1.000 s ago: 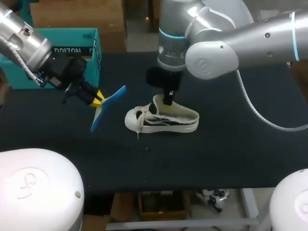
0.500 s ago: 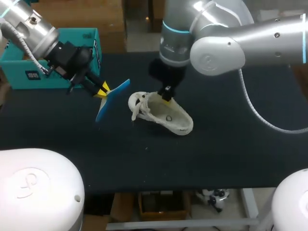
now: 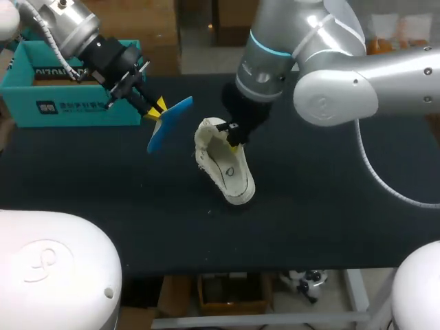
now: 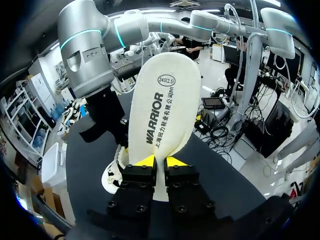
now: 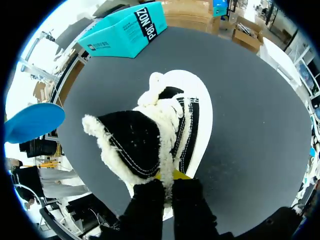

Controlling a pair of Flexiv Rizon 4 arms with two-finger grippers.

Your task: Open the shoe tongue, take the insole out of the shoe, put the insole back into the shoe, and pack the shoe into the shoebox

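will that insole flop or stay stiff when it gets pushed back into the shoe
Probably fairly stiff: pinched at one end by the left gripper, the insole stands out without drooping. It looks thin, so likely light, and may bend if jammed against the shoe. Held only at its end, it could pivot.

Our left arm (image 3: 65,20) and right arm (image 3: 330,75): silver-grey rounded links, white ribbed cable (image 3: 381,180) alongside each, cyan rings on the right one. Black, yellow-tipped: left tool (image 4: 159,161), right tool (image 5: 169,179). White domed bases (image 3: 48,268).
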